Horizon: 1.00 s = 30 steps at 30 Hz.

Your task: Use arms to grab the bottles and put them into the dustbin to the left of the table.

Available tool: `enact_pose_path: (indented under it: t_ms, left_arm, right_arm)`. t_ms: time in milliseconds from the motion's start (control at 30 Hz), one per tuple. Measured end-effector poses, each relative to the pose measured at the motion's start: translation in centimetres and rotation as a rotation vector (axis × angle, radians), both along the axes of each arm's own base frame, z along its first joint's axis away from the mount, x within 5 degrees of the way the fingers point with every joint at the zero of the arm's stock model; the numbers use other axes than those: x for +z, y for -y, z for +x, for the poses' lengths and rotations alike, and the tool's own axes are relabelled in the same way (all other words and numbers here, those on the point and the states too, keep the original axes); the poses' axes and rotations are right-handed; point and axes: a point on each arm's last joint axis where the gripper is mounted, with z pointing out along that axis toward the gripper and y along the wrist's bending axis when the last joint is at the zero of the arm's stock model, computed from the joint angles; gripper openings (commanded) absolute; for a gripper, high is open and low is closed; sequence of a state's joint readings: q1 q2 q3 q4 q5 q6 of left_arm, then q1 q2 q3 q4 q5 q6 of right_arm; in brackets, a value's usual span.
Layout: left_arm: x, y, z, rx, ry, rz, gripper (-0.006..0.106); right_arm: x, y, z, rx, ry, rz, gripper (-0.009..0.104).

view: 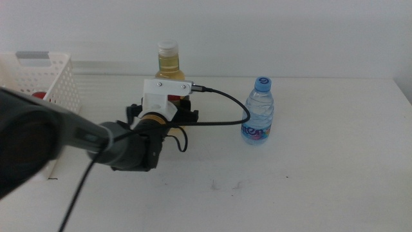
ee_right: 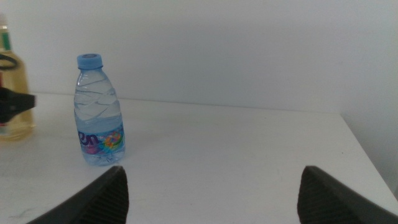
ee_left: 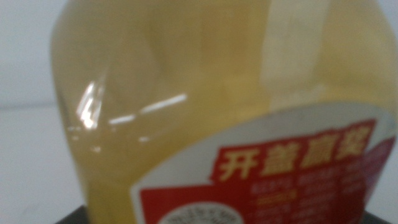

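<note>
A yellow juice bottle (view: 168, 61) with a white cap stands upright at the back of the table (view: 309, 187). My left gripper (view: 170, 108) is right up against its lower body, and its white wrist housing covers the label. In the left wrist view the bottle (ee_left: 205, 93) and its red label fill the picture. A small clear water bottle (view: 259, 113) with a blue cap stands to the right, untouched. The right wrist view shows it (ee_right: 98, 118) ahead of my right gripper (ee_right: 211, 193), which is open and holds nothing. The white dustbin (view: 58, 77) sits at the far left.
A small patch of red shows inside the dustbin. The left arm's black cable (view: 225, 106) loops between the two bottles. Bare white tabletop lies in front and to the right, with a few dark scuffs (view: 225, 185).
</note>
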State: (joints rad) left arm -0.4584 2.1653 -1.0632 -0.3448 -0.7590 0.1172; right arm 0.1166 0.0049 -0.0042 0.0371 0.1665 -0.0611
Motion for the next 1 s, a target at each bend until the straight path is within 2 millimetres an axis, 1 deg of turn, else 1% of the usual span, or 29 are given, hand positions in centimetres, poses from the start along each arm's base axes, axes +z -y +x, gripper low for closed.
enact_pose_path:
  t_ms: [67, 100, 267, 300, 333, 400, 500, 567, 600, 700, 767, 800, 867, 933, 1000]
  left_arm:
    - [1.5, -0.5, -1.1, 0.007, -0.041, 0.015, -0.002]
    - [2.5, -0.7, -1.8, 0.007, -0.065, 0.023, -0.002]
    - [9.2, -1.5, -4.4, -0.027, -0.142, 0.032, -0.002]
    - [10.2, -1.5, -4.9, -0.065, -0.156, 0.062, -0.002]
    - [11.9, -1.6, -5.7, -0.107, -0.15, 0.081, -0.002]
    - [14.3, -2.1, -7.0, -0.191, -0.189, 0.088, -0.001]
    - [18.0, -3.8, -8.4, -0.32, -0.28, 0.091, 0.001]
    - [20.0, -5.9, -8.5, -0.319, -0.332, 0.136, 0.005]
    - [20.6, -7.0, -8.4, -0.294, -0.362, 0.161, 0.006]
    - [22.3, -11.8, -7.4, -0.084, -0.44, 0.244, 0.01]
    - [23.4, -15.6, -6.7, 0.095, -0.488, 0.281, 0.011]
    - [23.6, -17.1, -6.4, 0.16, -0.513, 0.275, 0.011]
    - [23.9, -20.6, -6.0, 0.284, -0.58, 0.267, 0.011]
    - [23.9, -23.3, -5.7, 0.357, -0.64, 0.254, 0.011]
    - [23.3, -25.5, -5.5, 0.39, -0.704, 0.238, 0.011]
  right_arm:
    - [0.0, 0.0, 0.0, 0.0, 0.0, 0.0, 0.085]
    - [0.0, 0.0, 0.0, 0.0, 0.0, 0.0, 0.085]
    - [0.0, 0.0, 0.0, 0.0, 0.0, 0.0, 0.085]
    - [0.0, 0.0, 0.0, 0.0, 0.0, 0.0, 0.085]
    - [0.0, 0.0, 0.0, 0.0, 0.0, 0.0, 0.085]
    - [0.0, 0.0, 0.0, 0.0, 0.0, 0.0, 0.085]
    - [0.0, 0.0, 0.0, 0.0, 0.0, 0.0, 0.085]
    - [0.0, 0.0, 0.0, 0.0, 0.0, 0.0, 0.085]
    - [0.0, 0.0, 0.0, 0.0, 0.0, 0.0, 0.085]
    - [0.0, 0.0, 0.0, 0.0, 0.0, 0.0, 0.085]
    - [0.0, 0.0, 0.0, 0.0, 0.0, 0.0, 0.085]
    - [0.0, 0.0, 0.0, 0.0, 0.0, 0.0, 0.085]
    - [0.0, 0.0, 0.0, 0.0, 0.0, 0.0, 0.085]
    - [0.0, 0.0, 0.0, 0.0, 0.0, 0.0, 0.085]
    - [0.0, 0.0, 0.0, 0.0, 0.0, 0.0, 0.085]
